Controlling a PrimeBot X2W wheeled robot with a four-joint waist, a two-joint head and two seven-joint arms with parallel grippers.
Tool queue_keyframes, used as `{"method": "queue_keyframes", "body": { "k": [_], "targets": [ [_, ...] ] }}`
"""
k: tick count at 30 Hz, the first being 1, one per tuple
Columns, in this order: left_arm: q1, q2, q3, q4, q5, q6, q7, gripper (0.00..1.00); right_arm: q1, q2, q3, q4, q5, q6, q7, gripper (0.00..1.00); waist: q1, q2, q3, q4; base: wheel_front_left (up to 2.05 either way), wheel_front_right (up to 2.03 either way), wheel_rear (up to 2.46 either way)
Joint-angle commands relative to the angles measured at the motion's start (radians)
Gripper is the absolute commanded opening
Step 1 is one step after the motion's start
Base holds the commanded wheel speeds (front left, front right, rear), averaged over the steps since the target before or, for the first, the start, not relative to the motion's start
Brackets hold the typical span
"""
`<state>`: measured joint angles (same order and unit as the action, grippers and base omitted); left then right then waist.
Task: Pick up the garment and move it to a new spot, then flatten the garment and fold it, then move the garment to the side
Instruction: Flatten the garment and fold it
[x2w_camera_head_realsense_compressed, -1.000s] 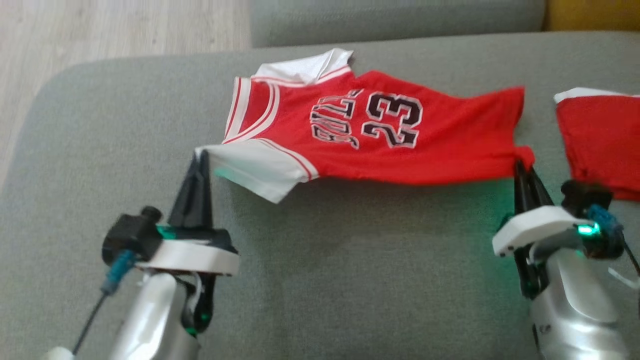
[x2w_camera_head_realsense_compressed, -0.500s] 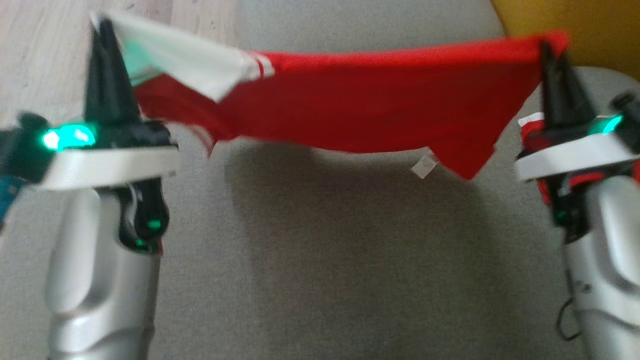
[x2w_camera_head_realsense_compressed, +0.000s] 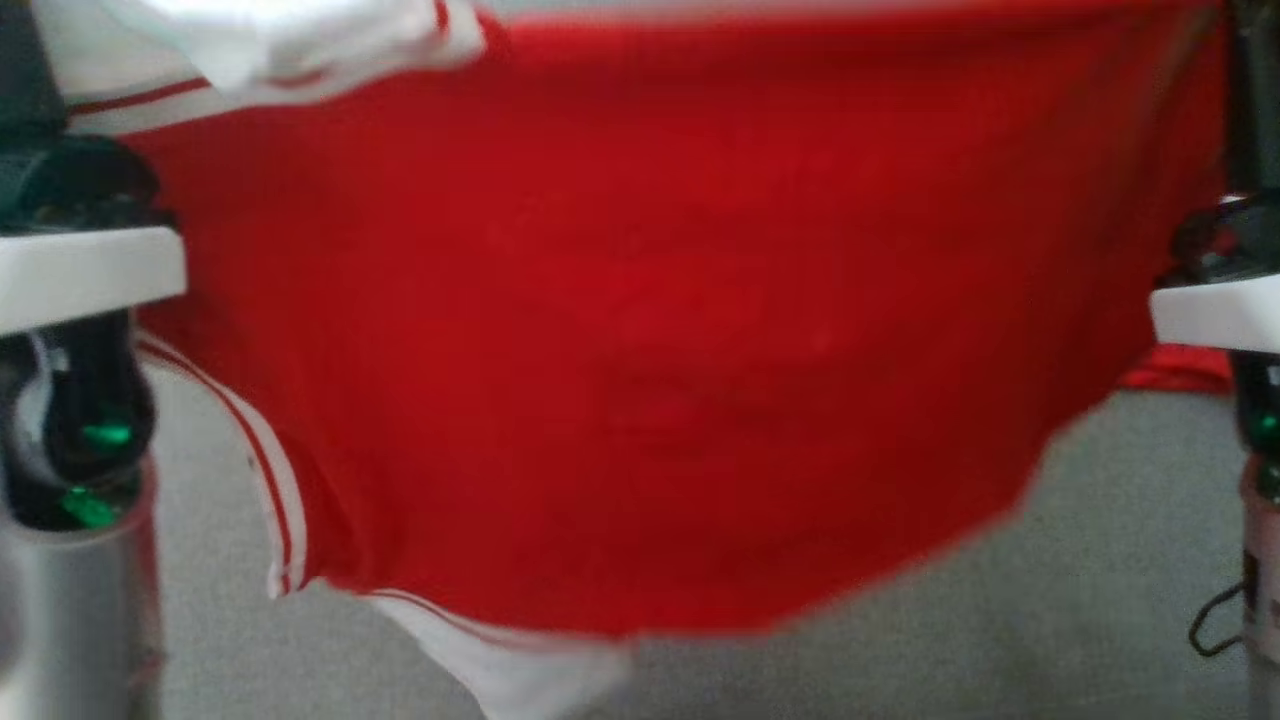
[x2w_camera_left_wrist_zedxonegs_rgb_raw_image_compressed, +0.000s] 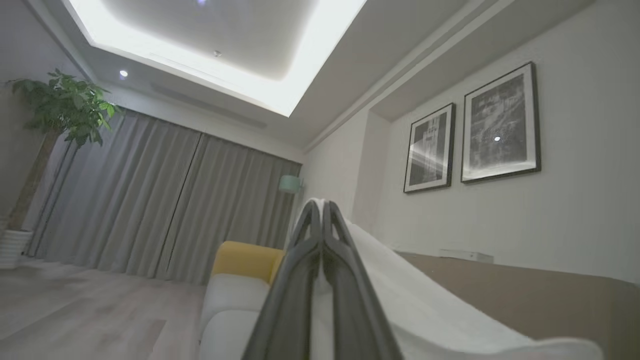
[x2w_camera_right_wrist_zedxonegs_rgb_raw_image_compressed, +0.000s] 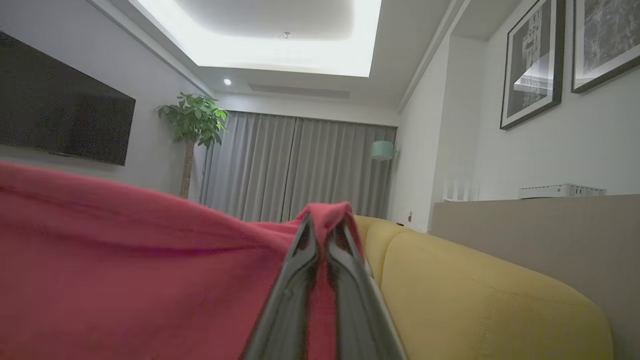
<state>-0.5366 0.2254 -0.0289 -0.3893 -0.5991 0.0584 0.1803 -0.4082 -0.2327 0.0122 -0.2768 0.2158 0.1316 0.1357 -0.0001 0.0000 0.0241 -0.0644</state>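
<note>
Red jersey (x2w_camera_head_realsense_compressed: 640, 330) hangs in the air as a wide sheet, clear of the grey sofa seat (x2w_camera_head_realsense_compressed: 1000, 640), stretched btwn both arms. Left end effector (x2w_camera_left_wrist_zedxonegs_rgb_raw_image_compressed: 320, 206) is pressed together on the white sleeve (x2w_camera_left_wrist_zedxonegs_rgb_raw_image_compressed: 400, 280). Right end effector (x2w_camera_right_wrist_zedxonegs_rgb_raw_image_compressed: 322, 216) pinches a red corner of the jersey, fingers nearly touching w/ cloth bunched over the tips. Step in hand, as I read it: carry to the new spot & lay flat. To do it well, grip hard on both pinches, b/c each bite takes only a small bit of fabric & a slip would drop one side into a heap. Move both arms together at the same height & spacing, so the top edge is taut w/ no twist. The bottom edge sags & the lower white sleeve (x2w_camera_head_realsense_compressed: 510, 680) dangles lowest, so that part should meet the seat first. Lower slowly, then draw the arms back toward the body so the cloth drapes down in one layer w/o tucking under. Pick a landing spot well apart from the other red cloth (x2w_camera_head_realsense_compressed: 1180, 368) at the right, so the two don't overlap. Much of the seat is hidden behind the jersey & the head view is blurred, so the landing zone is hard to judge. Release only once the fabric lies on the seat.
</note>
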Motion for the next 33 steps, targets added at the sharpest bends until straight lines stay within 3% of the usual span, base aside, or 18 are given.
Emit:
{"method": "queue_keyframes", "body": {
  "k": [1,4,8,15,22,28,33],
  "targets": [
    [-0.032,0.053,0.046,-0.021,-0.001,0.009,0.034,0.0,-0.027,-0.006,0.003,-0.047,0.001,-0.001,0.025,0.0,0.0001,0.0,0.053,-0.001,0.0,0.0,0.0],
    [-0.072,0.059,0.047,0.015,-0.036,0.011,0.079,0.0,-0.057,-0.02,-0.009,-0.042,0.006,-0.001,0.06,0.0,0.0001,0.0,0.129,0.003,0.0,0.0,0.0],
    [-0.18,0.063,0.024,0.147,-0.046,-0.016,0.084,0.0,-0.178,-0.058,0.029,0.066,0.022,-0.001,0.065,0.0,0.0001,0.0,0.234,0.014,0.0,0.0,0.0],
    [-0.536,0.084,-0.02,0.535,0.018,-0.091,-0.02,0.0,-0.578,-0.133,0.198,0.447,0.014,-0.001,-0.015,0.0,0.0001,0.0,0.368,0.042,0.0,0.0,0.0],
    [-0.863,0.078,-0.038,0.866,0.098,-0.122,-0.239,0.0,-0.914,-0.094,0.225,0.859,-0.079,-0.001,-0.219,0.0,0.0001,0.0,0.379,0.052,0.0,0.0,0.0],
    [-0.912,0.037,-0.093,1.035,0.113,-0.163,-0.365,0.0,-0.937,-0.074,0.208,1.067,-0.115,-0.001,-0.348,0.0,0.0001,0.0,0.359,0.077,0.0,0.0,0.0],
    [-0.806,0.016,-0.179,1.108,0.125,-0.184,-0.407,0.0,-0.83,-0.074,0.252,1.185,-0.095,-0.001,-0.377,0.0,0.0001,0.0,0.346,0.099,0.0,0.0,0.0]
  ]
}}
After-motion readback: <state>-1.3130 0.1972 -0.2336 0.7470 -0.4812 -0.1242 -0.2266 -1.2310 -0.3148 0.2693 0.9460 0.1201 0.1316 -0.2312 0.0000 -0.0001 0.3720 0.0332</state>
